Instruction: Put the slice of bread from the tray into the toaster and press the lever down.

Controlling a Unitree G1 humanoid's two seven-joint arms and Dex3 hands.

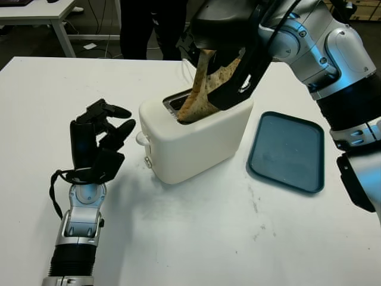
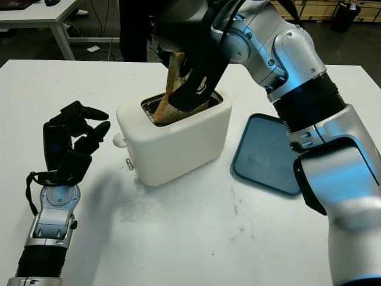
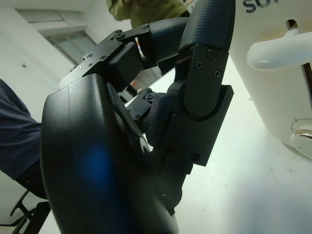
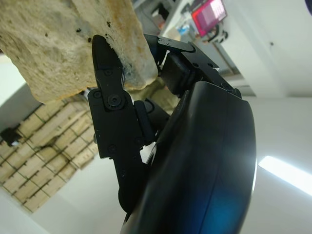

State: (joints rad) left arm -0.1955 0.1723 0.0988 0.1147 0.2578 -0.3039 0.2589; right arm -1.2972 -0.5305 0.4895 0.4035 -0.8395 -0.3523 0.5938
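Bread: the slice (image 1: 202, 89) is standing tilted with its lower end inside the toaster's slot and its upper part sticking out above the top, leaning toward the far side.
Right hand: the right hand (image 1: 217, 56) is hanging over the toaster from the far right, its black fingers (image 4: 109, 97) closing on the upper part of the bread and pinching it from both faces.
Toaster: the white toaster (image 1: 196, 134) is sitting near the middle of the table, its slot facing up and its lever end turned toward the left hand.
Lever: the white lever (image 3: 278, 51) is sticking out of its track on the toaster's end face, with a small round knob (image 3: 302, 139) on the same face; I cannot tell how far down the track it is sitting.
Left hand: the left hand (image 1: 98, 140) is hovering just beside the lever end of the toaster, fingers curling loosely and gripping nothing, apart from the lever.
Tray: the dark blue tray (image 1: 286, 152) is lying flat to the right of the toaster, near it but apart.
Table: the white table (image 1: 208, 238) is carrying toaster and tray.
Person: someone in dark clothes (image 1: 152, 27) is standing beyond the far edge of the table.
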